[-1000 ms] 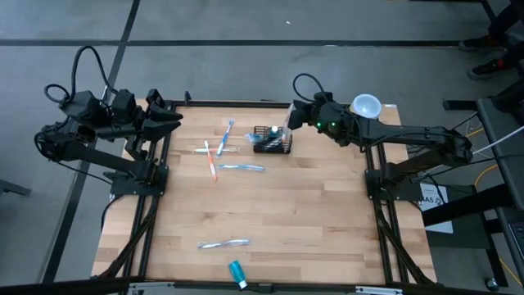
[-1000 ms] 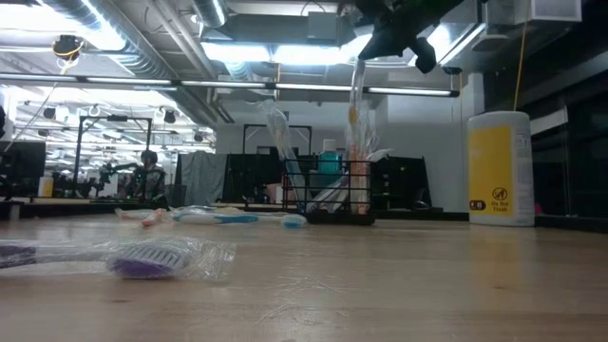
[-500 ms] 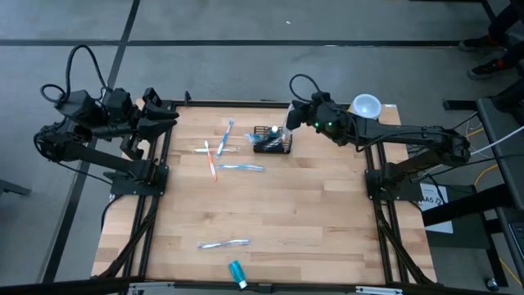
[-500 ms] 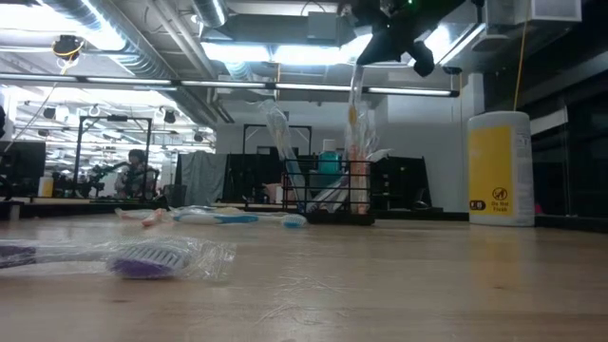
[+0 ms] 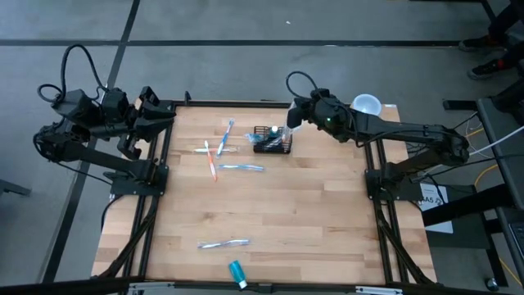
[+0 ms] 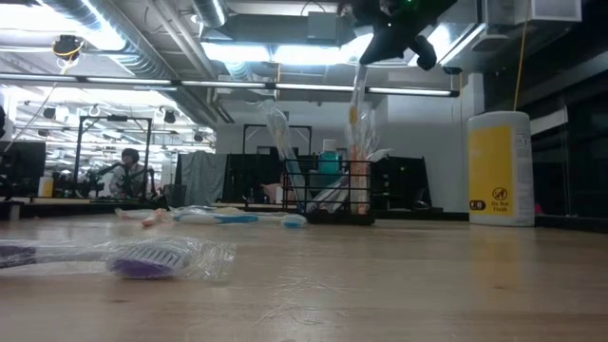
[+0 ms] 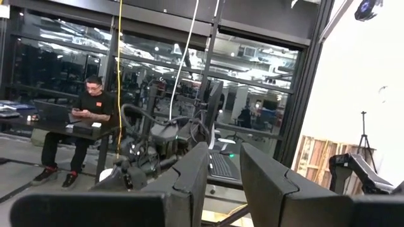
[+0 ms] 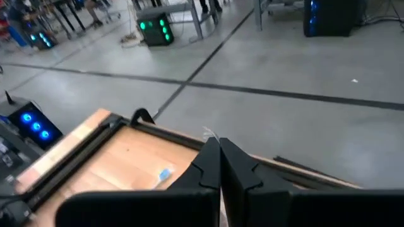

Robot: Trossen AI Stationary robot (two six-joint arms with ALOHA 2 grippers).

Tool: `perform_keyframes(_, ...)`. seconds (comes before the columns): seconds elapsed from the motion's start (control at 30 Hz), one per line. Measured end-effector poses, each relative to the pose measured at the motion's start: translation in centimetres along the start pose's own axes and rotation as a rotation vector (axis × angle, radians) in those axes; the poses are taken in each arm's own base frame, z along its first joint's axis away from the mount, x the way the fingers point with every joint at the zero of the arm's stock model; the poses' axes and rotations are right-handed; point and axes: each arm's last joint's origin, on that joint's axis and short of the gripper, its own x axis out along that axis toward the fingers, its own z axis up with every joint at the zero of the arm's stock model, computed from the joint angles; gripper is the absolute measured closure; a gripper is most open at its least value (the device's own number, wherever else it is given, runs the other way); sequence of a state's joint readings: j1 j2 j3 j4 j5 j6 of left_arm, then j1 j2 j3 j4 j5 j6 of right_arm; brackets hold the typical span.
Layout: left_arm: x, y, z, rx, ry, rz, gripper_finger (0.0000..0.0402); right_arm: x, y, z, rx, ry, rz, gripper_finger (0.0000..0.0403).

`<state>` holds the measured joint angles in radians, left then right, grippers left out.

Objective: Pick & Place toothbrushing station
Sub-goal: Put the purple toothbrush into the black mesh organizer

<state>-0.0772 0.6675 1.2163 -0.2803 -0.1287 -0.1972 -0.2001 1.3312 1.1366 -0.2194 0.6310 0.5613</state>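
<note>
Black wire-mesh toothbrushing station (image 5: 273, 140) near the far edge of the wooden counter (image 5: 311, 221) from above, already carrying a few wrapped items. Right tool (image 5: 288, 123) directly over it, pinched shut on a wrapped toothbrush (image 5: 286, 134) standing down into the caddy. Left tool (image 5: 168, 115) parked off the counter's far left corner, part open, holding nothing. Still loose: four toothbrushes (image 5: 219, 152) just left of the caddy, one more (image 5: 223, 243) and a blue tube (image 5: 237, 272) near the front edge.

Level across the counter: caddy (image 6: 330, 194) upright, the held toothbrush (image 6: 356, 123) vertical with its lower end inside, not yet released. Yellow canister (image 6: 498, 169) well to one side.

Left wrist: fingers (image 7: 192, 183) apart, empty, facing the room.

Right wrist: fingers (image 8: 211, 167) pressed together.

Judgement: roughly half done.
</note>
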Motion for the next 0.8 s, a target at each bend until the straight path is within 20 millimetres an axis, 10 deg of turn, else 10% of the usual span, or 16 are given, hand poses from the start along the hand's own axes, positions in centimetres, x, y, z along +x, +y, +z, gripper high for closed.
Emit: perform_keyframes(0.8, -0.2, 0.0, 0.1, 0.001, -0.001, -0.019, 0.0313, 0.9, 0.6, -0.6, -0.043, 0.076, -0.006, 0.0403)
